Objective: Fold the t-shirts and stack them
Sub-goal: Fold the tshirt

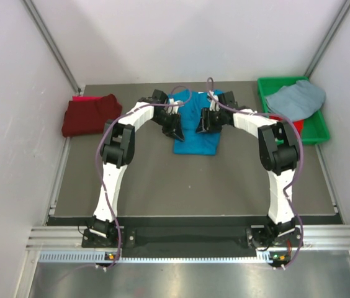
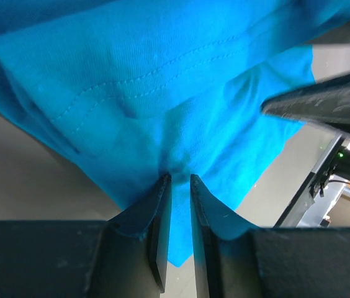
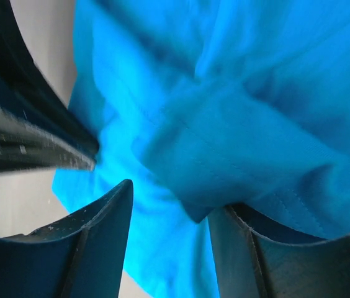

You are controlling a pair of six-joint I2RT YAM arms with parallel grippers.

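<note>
The turquoise-blue t-shirt [image 1: 195, 138] lies partly folded at the middle back of the table. Both grippers are on it. My left gripper [image 1: 174, 128] is slightly open over its cloth; in the left wrist view the gripper [image 2: 179, 180] has its jaws nearly together with turquoise cloth [image 2: 162, 93] between them. My right gripper [image 1: 205, 121] is open; in the right wrist view the gripper [image 3: 175, 198] has its jaws wide apart, and a fold of the shirt [image 3: 243, 143] drapes over the right finger. A folded dark maroon t-shirt [image 1: 91, 116] lies at the back left on a red one [image 1: 83, 98].
A green plastic bin [image 1: 316, 131] stands at the back right, holding a pale grey-blue t-shirt [image 1: 296, 99] over a red one [image 1: 288, 120]. White walls close in the table on three sides. The two grippers are close together over the shirt.
</note>
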